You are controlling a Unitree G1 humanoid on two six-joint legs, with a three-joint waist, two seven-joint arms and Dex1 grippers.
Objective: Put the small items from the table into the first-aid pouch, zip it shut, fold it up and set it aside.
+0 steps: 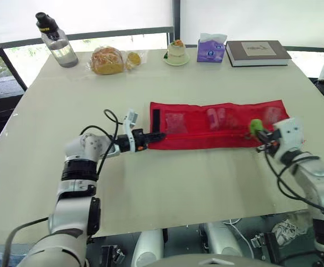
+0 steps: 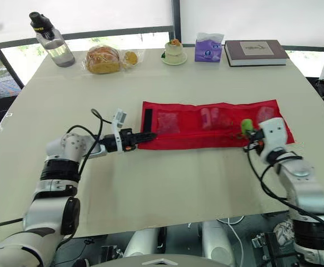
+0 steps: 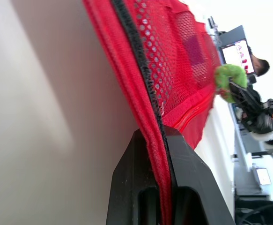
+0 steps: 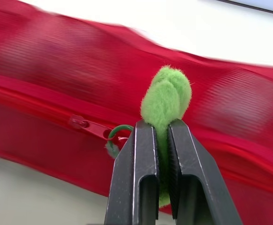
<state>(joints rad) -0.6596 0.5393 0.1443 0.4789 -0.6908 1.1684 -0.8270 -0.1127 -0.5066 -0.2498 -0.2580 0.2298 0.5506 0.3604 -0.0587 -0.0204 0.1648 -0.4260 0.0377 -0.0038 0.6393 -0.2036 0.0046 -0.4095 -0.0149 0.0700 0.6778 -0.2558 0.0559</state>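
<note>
the red pouch [image 1: 217, 125] lies unfolded and flat across the middle of the worktop [image 1: 178, 189], its long side running left to right. the left tool [image 1: 157, 137] is clamped on the pouch's left end, pinching the red fabric edge between its fingers. the right tool [image 4: 159, 129] is closed on the green fuzzy pull [image 4: 167, 96] near the pouch's right end, which is tied by a loop to the zip slider [image 4: 80, 123].

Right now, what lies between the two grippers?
The red pouch stretches from left gripper to right gripper, which pinches its green zipper pull; eye views show it.
</note>
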